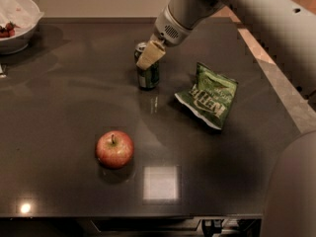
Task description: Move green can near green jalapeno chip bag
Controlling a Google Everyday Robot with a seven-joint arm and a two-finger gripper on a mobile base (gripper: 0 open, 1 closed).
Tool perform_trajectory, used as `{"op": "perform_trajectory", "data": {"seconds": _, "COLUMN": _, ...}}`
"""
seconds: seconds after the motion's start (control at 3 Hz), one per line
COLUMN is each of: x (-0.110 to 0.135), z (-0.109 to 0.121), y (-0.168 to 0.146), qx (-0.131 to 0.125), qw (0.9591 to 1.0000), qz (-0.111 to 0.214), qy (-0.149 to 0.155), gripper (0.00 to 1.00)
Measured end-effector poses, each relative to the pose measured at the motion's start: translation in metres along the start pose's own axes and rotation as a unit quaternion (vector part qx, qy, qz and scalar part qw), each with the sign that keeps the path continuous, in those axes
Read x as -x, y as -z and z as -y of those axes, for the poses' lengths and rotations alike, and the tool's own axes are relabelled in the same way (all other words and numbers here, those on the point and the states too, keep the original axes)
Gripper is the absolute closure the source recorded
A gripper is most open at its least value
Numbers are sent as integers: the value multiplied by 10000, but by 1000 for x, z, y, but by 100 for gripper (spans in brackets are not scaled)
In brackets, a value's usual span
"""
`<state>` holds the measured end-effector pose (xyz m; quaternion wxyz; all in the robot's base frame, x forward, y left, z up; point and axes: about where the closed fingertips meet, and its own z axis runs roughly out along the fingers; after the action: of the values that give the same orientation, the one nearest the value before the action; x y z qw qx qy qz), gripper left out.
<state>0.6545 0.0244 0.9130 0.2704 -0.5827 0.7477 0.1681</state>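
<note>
Camera view: looked down on a dark glossy table (74,93) from the robot's side
Gripper: gripper (146,54) sat at the back-centre of the table, right on the top of the green can
Jaws: pinched on the upper part of the green can; one cream finger (150,58) lay across its front, the other was hidden behind it
Green can: green can (148,78) stood upright, base on the table, silver top partly covered by the finger
Green jalapeno chip bag: green jalapeno chip bag (209,96) lay flat and crinkled to the right of the can, near it but not touching, white edge toward the front
Gap: a strip of bare table showed between can and bag
Arm: pale arm (237,4) came in from the top right, angled down-left to the can
Apple: red apple (114,149) sat front-left, stem up, well apart from the can and bag
Bowl: white bowl (17,38) at the far left corner, red bits inside, contents unclear
Glare: square bright reflection (159,182) on the table just right of the apple
</note>
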Motion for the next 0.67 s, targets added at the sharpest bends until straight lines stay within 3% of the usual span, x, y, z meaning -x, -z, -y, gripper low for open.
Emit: {"op": "perform_trajectory", "data": {"seconds": 0.67, "x": -41, "z": 6, "y": 26, "qx": -111, "qw": 9993, "qz": -38, "qy": -358, "gripper": 100}}
